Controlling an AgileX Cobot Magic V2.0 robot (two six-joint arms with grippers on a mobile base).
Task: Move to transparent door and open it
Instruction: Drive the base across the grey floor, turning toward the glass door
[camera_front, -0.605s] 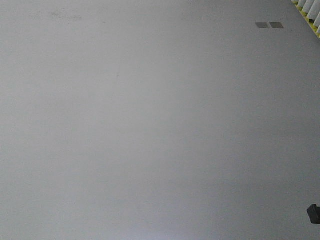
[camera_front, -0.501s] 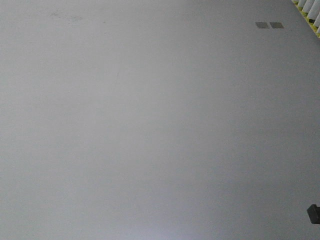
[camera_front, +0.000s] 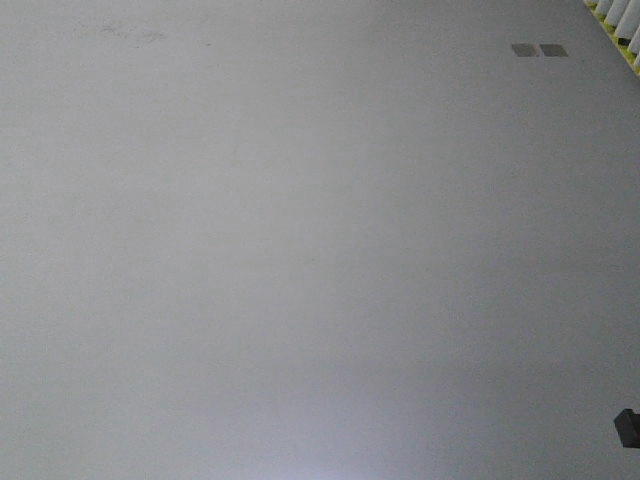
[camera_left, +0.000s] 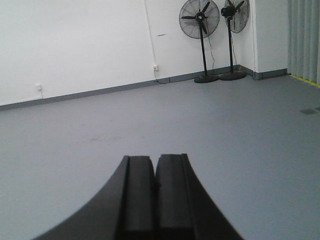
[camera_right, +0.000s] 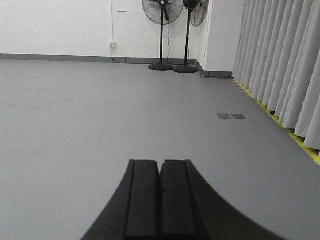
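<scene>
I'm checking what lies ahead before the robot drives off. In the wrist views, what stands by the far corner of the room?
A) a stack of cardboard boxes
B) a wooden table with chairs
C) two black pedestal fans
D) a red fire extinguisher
C: two black pedestal fans stand side by side on the grey floor, against the white wall at the corner.

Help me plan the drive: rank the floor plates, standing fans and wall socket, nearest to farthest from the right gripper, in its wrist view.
1. Floor plates, ahead to the right.
2. Standing fans, far corner; the pair too close to split.
3. Wall socket, on the back wall, leftward.
</scene>
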